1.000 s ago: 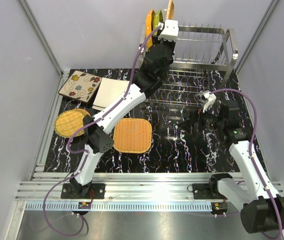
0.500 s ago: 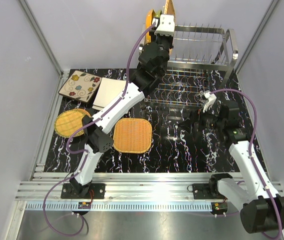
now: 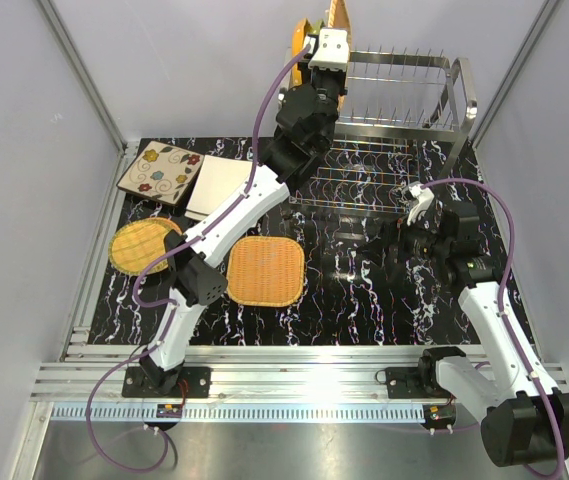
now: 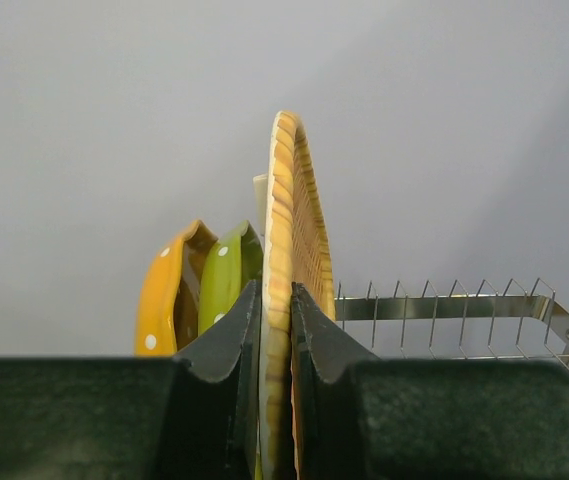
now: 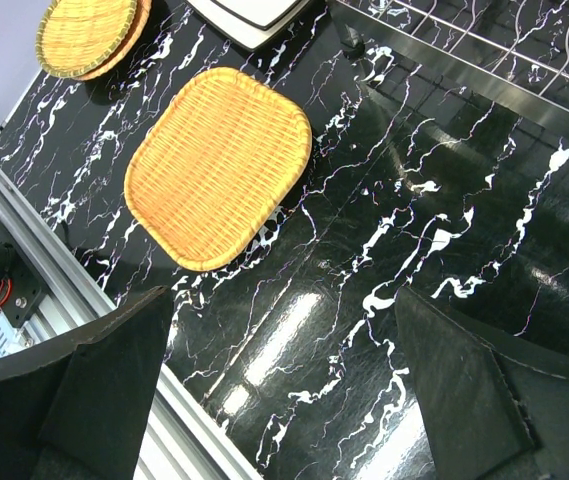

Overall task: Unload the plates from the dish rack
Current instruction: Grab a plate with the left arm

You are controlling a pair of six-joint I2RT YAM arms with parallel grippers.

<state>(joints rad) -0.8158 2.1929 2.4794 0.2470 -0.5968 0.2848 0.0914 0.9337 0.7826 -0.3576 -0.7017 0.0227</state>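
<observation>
The steel wire dish rack (image 3: 416,92) stands at the back of the table. At the left end of its top tier, three plates stand on edge: an orange dotted one (image 4: 162,300), a green one (image 4: 226,272) and a woven wicker one (image 4: 292,215). My left gripper (image 4: 275,292) is shut on the front rim of the wicker plate (image 3: 339,14), one finger on each face. My right gripper (image 5: 282,292) hangs open and empty over bare table at the right (image 3: 386,245).
Four plates lie flat on the left of the table: beige floral square (image 3: 159,170), white square (image 3: 222,186), round wicker (image 3: 144,243) and rounded-square wicker (image 3: 265,270). The rack's lower wire tier (image 3: 359,185) juts forward. An aluminium rail (image 3: 294,380) runs along the near edge.
My left gripper has risen a little at the wicker plate's rim, hiding the green plate from above, and its jaws have narrowed slightly. The right arm is still.
</observation>
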